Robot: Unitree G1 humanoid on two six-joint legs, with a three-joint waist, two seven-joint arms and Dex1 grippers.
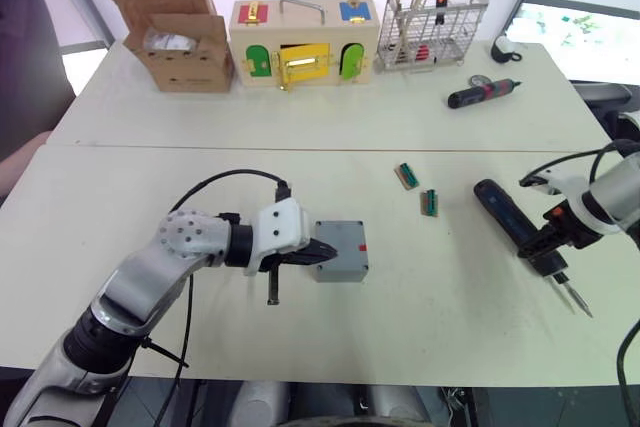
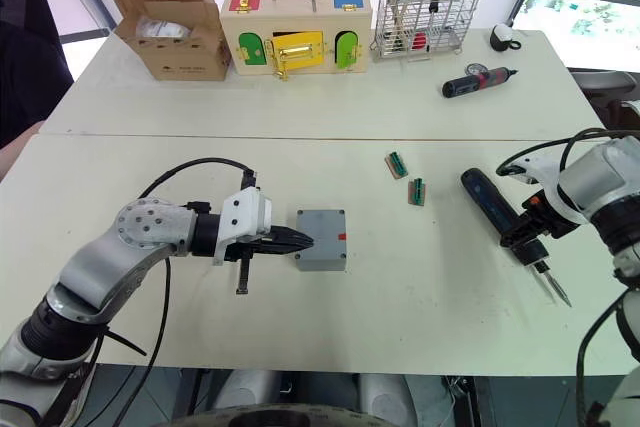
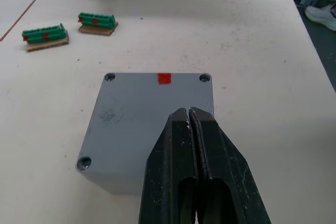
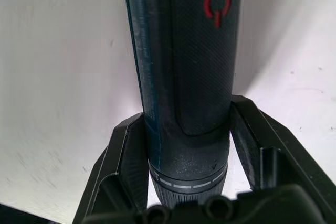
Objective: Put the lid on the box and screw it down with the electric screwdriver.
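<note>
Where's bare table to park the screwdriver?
Free: near table between the lidded box and the electric screwdriver, below the green connectors; also the far table's middle strip. Crowded: far edge, by cardboard box, wooden box, wire basket.

Only one sign reads clearly: a red power symbol (image 4: 217, 3), a broken ring with a short stroke, printed on the dark textured body of the electric screwdriver (image 4: 186, 72). No words, brand names or numbers can be made out anywhere else.

Two white tables (image 1: 300, 97), bright window (image 1: 575, 22) behind
</note>
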